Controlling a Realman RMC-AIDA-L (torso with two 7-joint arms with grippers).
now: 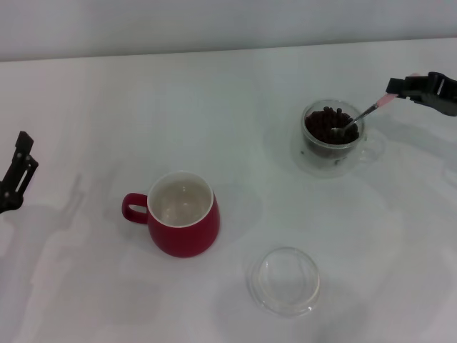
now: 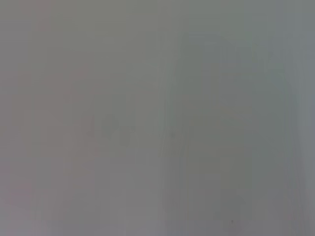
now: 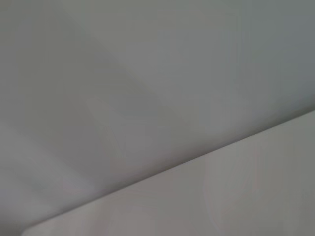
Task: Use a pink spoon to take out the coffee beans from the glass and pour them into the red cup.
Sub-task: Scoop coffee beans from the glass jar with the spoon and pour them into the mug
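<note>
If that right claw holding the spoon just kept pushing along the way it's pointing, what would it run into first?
Most likely the glass. The right gripper grips the pink spoon, whose bowl already sits in the coffee beans. Pushing on would drive the spoon deeper, then bring the gripper to the rim, though depth is hard to judge.
</note>
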